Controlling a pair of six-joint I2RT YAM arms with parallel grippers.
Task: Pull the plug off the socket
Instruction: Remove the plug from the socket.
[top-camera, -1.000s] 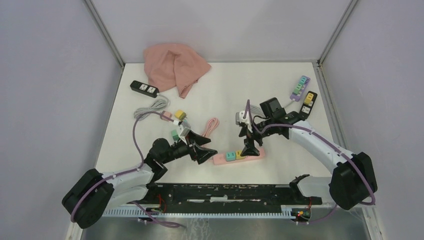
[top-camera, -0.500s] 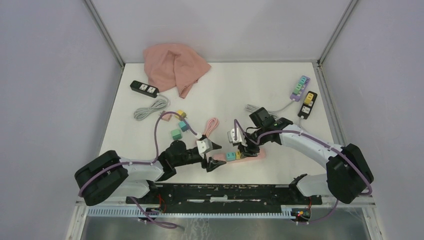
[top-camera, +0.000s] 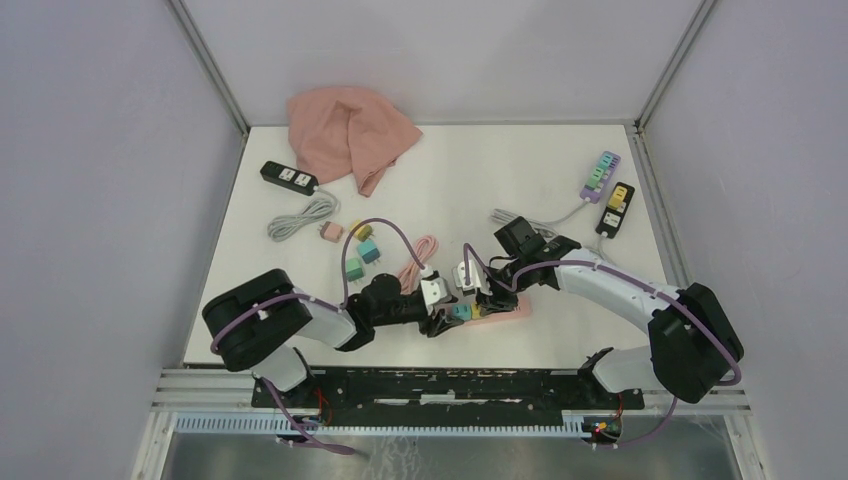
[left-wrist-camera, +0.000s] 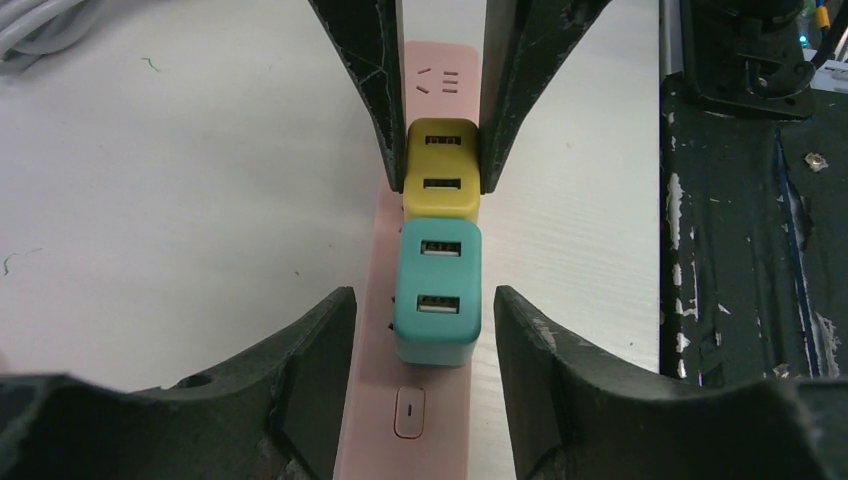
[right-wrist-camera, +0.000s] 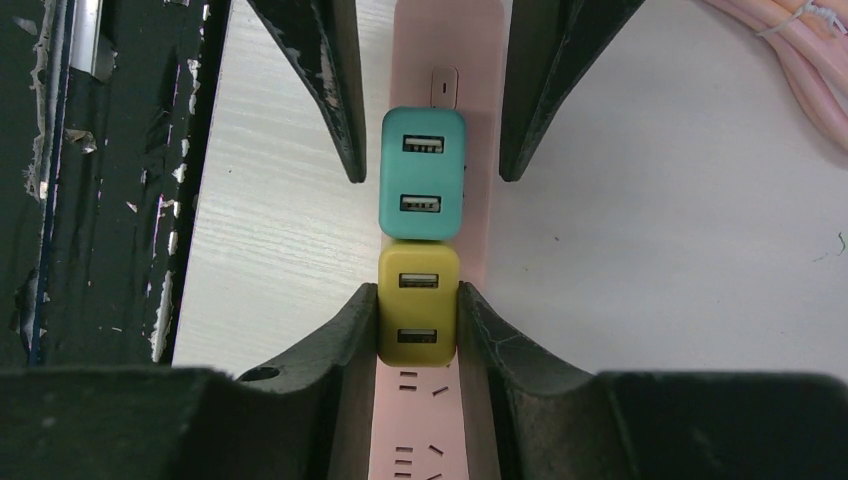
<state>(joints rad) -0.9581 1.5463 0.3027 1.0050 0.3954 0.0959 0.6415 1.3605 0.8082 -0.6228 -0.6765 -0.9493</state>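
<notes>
Convergence on the pink power strip (top-camera: 497, 313) near the table (top-camera: 520, 180) edge: my left gripper (left-wrist-camera: 420, 305), just swung in, is straddling the teal USB plug (left-wrist-camera: 437, 290) with fingers spread, while my right gripper (right-wrist-camera: 418, 305) is pinching the adjoining yellow USB plug (right-wrist-camera: 418, 330), both plugs seated, so pulling looks imminent.

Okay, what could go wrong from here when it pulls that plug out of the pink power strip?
The right gripper clamps the yellow cube-shaped USB plug, but the open left gripper only straddles the teal cube-shaped USB plug without touching it; nothing pins the pink plastic power strip, so it may lift too.
The two plugs sit flush together, so the yellow one may drag the teal one.
</notes>
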